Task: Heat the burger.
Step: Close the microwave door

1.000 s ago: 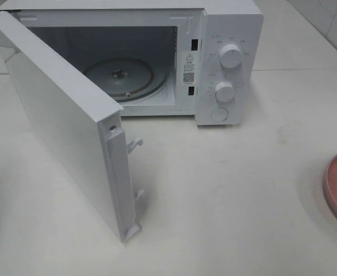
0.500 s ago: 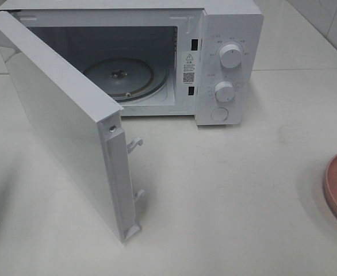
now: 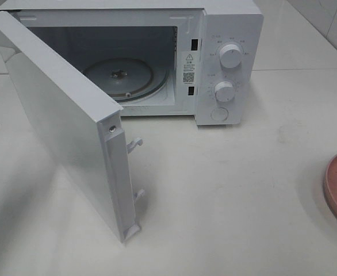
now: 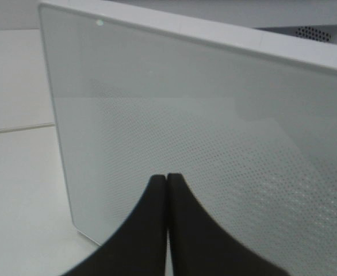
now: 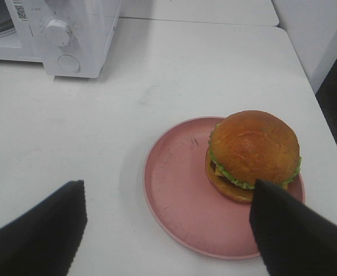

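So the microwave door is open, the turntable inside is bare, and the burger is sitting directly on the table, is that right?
Not quite: the burger sits on the pink plate, not directly on the table, as the right wrist view shows. The microwave door is open and the turntable is bare.

Round burger with a glossy golden-brown bun [image 5: 253, 150] sitting upright on a round pink plate [image 5: 177, 190]

The burger is resting toward one side of the plate rather than at its middle, with a broad bare stretch of pink showing beside it. Its domed top bun is shining under the light, a frill of green lettuce is peeking out beneath it, and a bit of yellow cheese is showing at the edge above the lower bun. The stack is standing level, not toppled or tilted. The plate is lying flat on the white tabletop [image 5: 157, 75], well apart from the white microwave oven [image 5: 71, 34], and the burger is showing only in the right wrist view.
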Controlling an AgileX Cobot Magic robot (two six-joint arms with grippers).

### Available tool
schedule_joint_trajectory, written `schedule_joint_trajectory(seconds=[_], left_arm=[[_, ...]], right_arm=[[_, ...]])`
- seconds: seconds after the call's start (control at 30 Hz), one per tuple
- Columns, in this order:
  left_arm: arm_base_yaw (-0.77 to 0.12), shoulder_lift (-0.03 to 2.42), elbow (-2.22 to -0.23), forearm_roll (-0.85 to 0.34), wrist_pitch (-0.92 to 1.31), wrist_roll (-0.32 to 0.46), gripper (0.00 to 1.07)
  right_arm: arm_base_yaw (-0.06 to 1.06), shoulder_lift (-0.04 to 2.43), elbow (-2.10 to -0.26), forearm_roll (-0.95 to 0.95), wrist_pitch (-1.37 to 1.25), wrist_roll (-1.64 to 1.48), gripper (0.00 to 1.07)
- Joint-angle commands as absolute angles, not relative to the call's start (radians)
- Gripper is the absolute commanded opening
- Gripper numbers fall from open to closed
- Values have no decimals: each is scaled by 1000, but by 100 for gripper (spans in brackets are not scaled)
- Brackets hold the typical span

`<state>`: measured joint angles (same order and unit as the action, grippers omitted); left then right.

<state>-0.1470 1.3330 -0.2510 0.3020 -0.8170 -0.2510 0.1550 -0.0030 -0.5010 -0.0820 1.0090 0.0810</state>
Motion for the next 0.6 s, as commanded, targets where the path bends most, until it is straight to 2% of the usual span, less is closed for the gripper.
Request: schedule_joint_trajectory(seconds=[0.03, 0.07, 0.4, 0.47, 0.6], left_arm=[[-193, 1362, -266, 245, -833, -229, 0], [-229, 1384, -274, 221, -835, -208, 0], [-365, 1468, -336, 96, -833, -129, 0], [-433, 1512, -370, 35, -831, -87, 0], [-494, 1553, -398, -31, -833, -50, 0]], right_arm=[[146, -36, -499, -84, 995, 71, 76], [146, -36, -499, -84, 995, 71, 76], [146, -36, -499, -84, 995, 71, 76], [146, -36, -499, -84, 995, 71, 76], [146, -36, -499, -84, 995, 71, 76]])
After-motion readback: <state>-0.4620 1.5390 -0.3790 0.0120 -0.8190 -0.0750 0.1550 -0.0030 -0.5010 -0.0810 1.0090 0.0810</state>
